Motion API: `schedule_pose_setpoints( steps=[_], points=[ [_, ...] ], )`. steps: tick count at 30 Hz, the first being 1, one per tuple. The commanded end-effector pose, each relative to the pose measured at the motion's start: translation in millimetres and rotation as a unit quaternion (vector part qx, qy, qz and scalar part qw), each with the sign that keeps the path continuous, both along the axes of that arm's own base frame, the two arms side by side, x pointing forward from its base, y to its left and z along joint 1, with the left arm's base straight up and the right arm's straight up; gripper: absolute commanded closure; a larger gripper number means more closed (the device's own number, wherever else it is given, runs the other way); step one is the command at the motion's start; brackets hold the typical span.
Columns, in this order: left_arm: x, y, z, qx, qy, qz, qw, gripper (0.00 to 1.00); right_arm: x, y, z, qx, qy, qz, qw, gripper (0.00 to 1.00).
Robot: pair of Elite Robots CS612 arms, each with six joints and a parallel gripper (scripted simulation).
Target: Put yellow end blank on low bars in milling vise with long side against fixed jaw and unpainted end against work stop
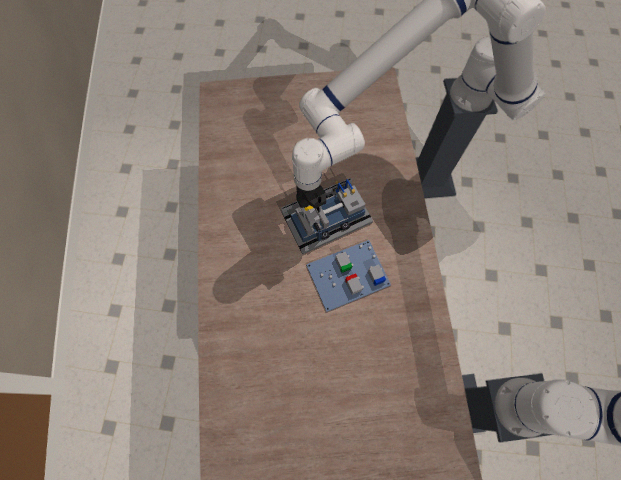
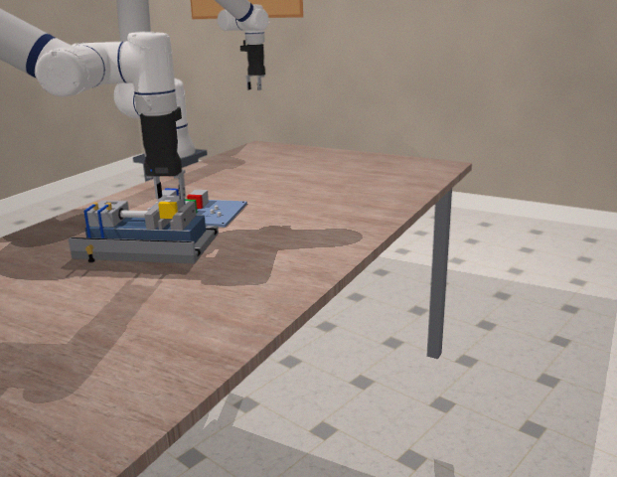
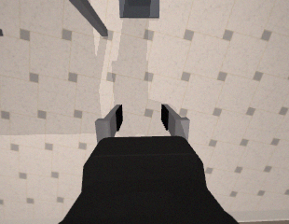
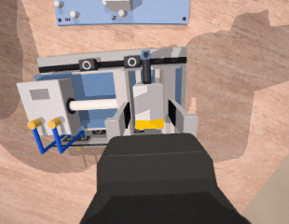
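The yellow-ended blank (image 1: 308, 208) (image 2: 168, 209) (image 4: 148, 100) lies level in the vise between the fixed jaw (image 2: 182, 218) and the moving jaw (image 4: 122, 84). Its unpainted end is at the tip of the work stop (image 4: 146, 71); contact is too fine to tell. Its long side is close to the fixed jaw; I cannot tell whether they touch. The two low bars are hidden beneath it. My right gripper (image 2: 170, 196) (image 4: 148, 108) is open, its fingers apart on either side of the blank and above it. My left gripper (image 2: 253, 85) (image 3: 142, 112) is open and empty, high away from the table.
The blue plate (image 1: 328, 302) beside the vise holds the green-ended blank (image 1: 343, 259), the red-ended blank (image 1: 354, 284) and the blue-ended blank (image 1: 376, 274), none plainly knocked over. Blue hoses (image 4: 38, 141) stand up by the cylinder block (image 4: 44, 105) at the other end of the vise.
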State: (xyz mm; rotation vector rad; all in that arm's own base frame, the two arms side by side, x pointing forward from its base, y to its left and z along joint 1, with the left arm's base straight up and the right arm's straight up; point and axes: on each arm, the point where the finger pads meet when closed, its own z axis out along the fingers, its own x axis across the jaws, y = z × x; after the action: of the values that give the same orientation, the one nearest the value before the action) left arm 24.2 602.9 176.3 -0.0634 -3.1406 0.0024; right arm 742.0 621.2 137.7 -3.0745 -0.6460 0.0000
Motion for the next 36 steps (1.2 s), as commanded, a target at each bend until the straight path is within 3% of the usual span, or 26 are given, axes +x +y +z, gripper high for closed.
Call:
schedule_pose_setpoints(
  steps=[1, 9, 24, 36],
  points=[
    [0, 1, 0.7, 0.001, 0.000, 0.000, 1.000, 0.00, 1, 0, 3.2, 0.000, -0.001, 0.000, 1.0000, 0.00],
    [0, 1, 0.7, 0.001, 0.000, 0.000, 1.000, 0.00, 1, 0, 3.7, 0.000, -0.001, 0.000, 1.0000, 0.00],
    [0, 1, 0.7, 0.001, 0.000, 0.000, 1.000, 0.00, 0, 0, 43.5, 0.000, -0.001, 0.000, 1.0000, 0.00],
    [0, 1, 0.7, 0.001, 0.000, 0.000, 1.000, 0.00, 0, 0, 67.3, 0.000, -0.001, 0.000, 1.0000, 0.00]
  ],
)
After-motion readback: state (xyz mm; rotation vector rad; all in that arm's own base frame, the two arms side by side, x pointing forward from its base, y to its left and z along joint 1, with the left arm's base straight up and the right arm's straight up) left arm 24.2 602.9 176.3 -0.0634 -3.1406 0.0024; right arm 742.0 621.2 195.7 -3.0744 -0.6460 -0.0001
